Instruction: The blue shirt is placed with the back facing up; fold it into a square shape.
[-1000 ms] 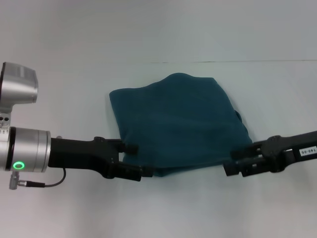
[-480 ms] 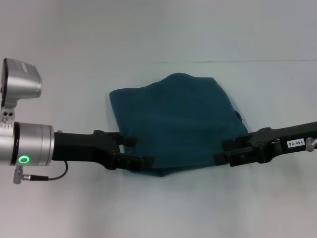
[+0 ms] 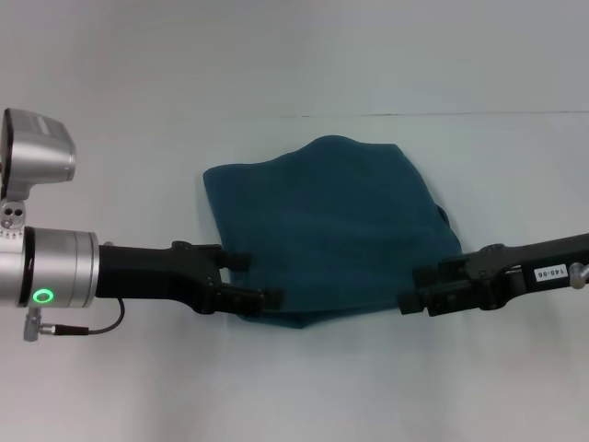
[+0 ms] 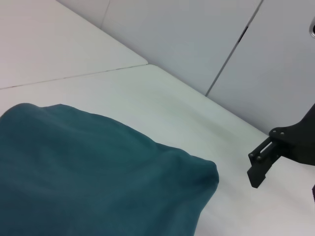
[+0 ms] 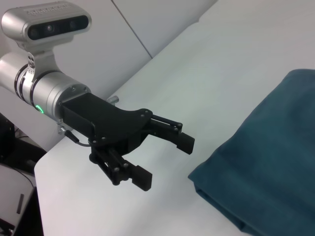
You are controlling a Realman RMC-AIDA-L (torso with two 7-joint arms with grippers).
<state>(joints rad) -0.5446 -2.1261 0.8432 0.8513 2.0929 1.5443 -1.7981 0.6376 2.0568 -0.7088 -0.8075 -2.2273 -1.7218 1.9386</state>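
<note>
Head view shows you the blue shirt [image 3: 327, 230] lying near the middle of the white bench [image 3: 368, 387], already doubled over into a thick, roughly four-sided bundle. Its far edge bulges and the near edge sags into a curve, so the shape is close to a square but not crisp. You can judge the main folds as done; what looks left is tidying: flattening the hump, squaring the near corners, and pulling both arms away.

Your left hand [image 3: 247, 281] sits at the bundle's near-left corner, raised above the bench. The right wrist view shows its two fingers spread apart with nothing between them [image 5: 162, 157], just beside the folded edge of the cloth [image 5: 261, 167], not gripping it.

Your right hand [image 3: 416, 287] is at the near-right corner, its tips overlapping the fabric's edge from above. Its fingers look parted, though whether any cloth is caught between them you cannot tell from here. In the left wrist view, only one dark tip of it [image 4: 266, 162] appears, apart from the rounded corner of the shirt [image 4: 98, 167].

The bench is smooth, pale and matte, with a thin seam running across behind the shirt [image 3: 414, 114]. Plain light wall panels [image 4: 197, 39] stand beyond it.
</note>
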